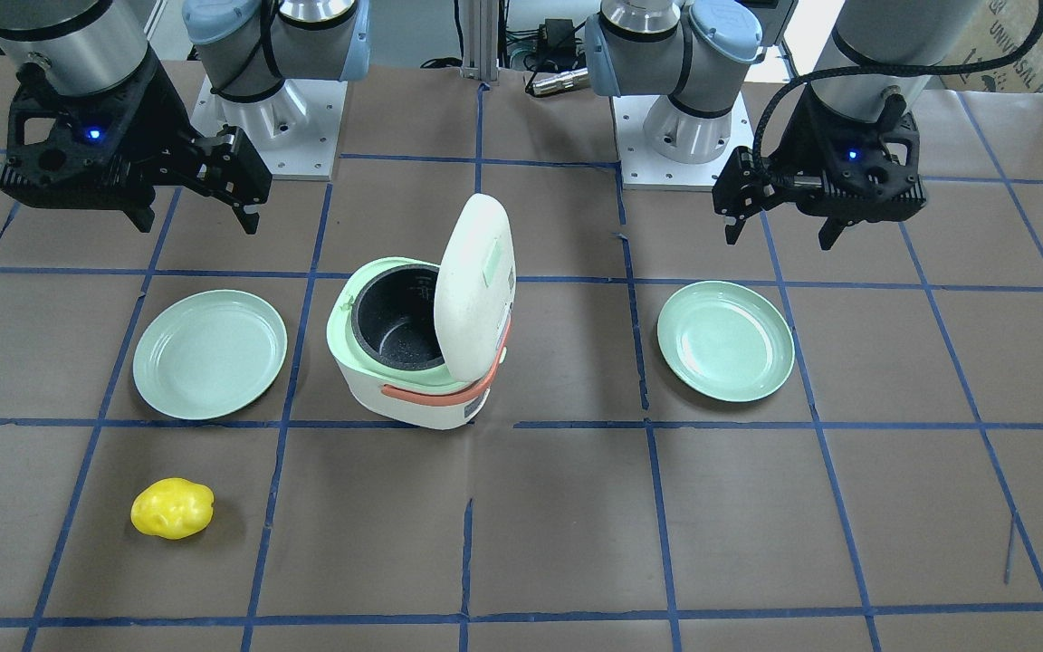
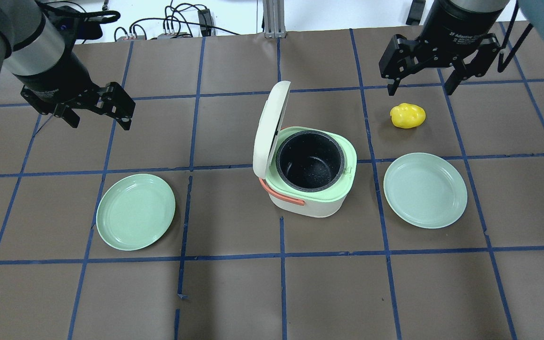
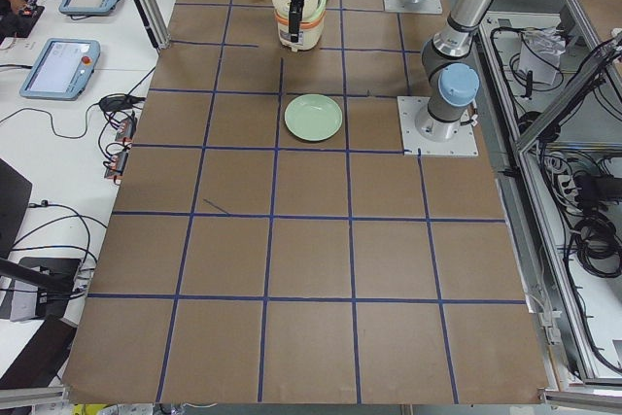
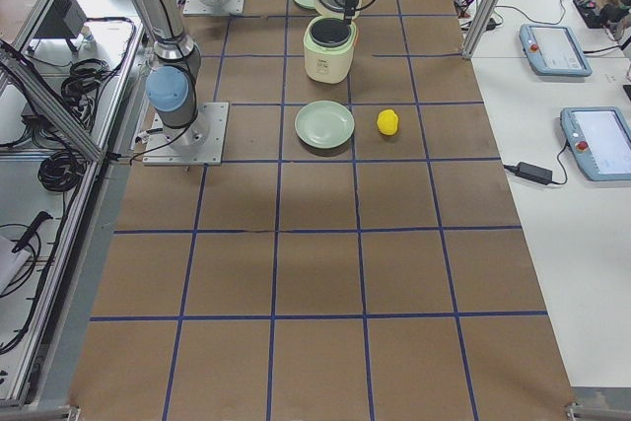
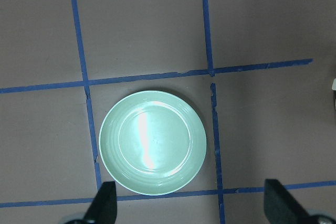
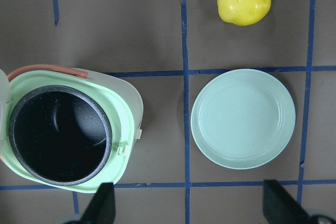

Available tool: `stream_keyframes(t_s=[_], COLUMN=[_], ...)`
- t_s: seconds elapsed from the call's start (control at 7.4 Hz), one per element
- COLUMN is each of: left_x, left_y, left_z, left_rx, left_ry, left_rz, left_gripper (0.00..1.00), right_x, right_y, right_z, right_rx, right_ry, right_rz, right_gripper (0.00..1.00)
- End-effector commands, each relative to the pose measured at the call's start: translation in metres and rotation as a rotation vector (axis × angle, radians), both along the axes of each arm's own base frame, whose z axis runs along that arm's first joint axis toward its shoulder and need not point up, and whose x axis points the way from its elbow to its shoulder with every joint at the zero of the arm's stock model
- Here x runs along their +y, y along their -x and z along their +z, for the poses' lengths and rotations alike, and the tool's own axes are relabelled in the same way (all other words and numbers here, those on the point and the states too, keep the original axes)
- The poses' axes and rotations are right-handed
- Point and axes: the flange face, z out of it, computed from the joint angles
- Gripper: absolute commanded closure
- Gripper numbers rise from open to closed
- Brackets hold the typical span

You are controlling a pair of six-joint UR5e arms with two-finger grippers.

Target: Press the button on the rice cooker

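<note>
**Lid up, both grippers wide open and empty**

- Rice cooker (image 2: 307, 189) sits mid-counter (image 2: 234, 293), between the two green plates and touching neither.
- Cooker lid (image 2: 267, 127) is hinged open and stands near upright on the robot's left side. The black inner pot (image 2: 310, 160) is exposed, with nothing visible in it. The orange handle (image 2: 281, 196) is folded down against the body.
- Can't make out the button itself in any view.
- Left gripper (image 2: 98, 119): jaws spread wide, holding nothing, in the air well left of the cooker. Its wrist cam looks straight down on the left plate (image 2: 136, 211).
- Right gripper (image 2: 420, 89): jaws spread wide, holding nothing, in the air on the far right side, clear of the cooker.
- Yellow potato (image 2: 408, 115) lies on the counter well away from the right gripper, just beyond the right plate (image 2: 425, 190) and apart from it.
</note>
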Motion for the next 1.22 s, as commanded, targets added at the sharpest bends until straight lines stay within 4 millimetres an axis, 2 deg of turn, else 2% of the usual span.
stream_keyframes(t_s=[0.0, 1.08], left_x=[0.0, 0.0], left_y=[0.0002, 0.0002], left_z=[0.0, 0.0], left_rx=[0.0, 0.0], left_ry=[0.0, 0.0], left_rz=[0.0, 0.0], left_gripper=[0.0, 0.0], right_x=[-0.0034, -0.0019], right_y=[-0.0003, 0.0], right_z=[0.003, -0.0031], right_rx=[-0.003, 0.0], right_ry=[0.039, 0.027], right_rz=[-0.009, -0.007], right_gripper=[0.0, 0.0])
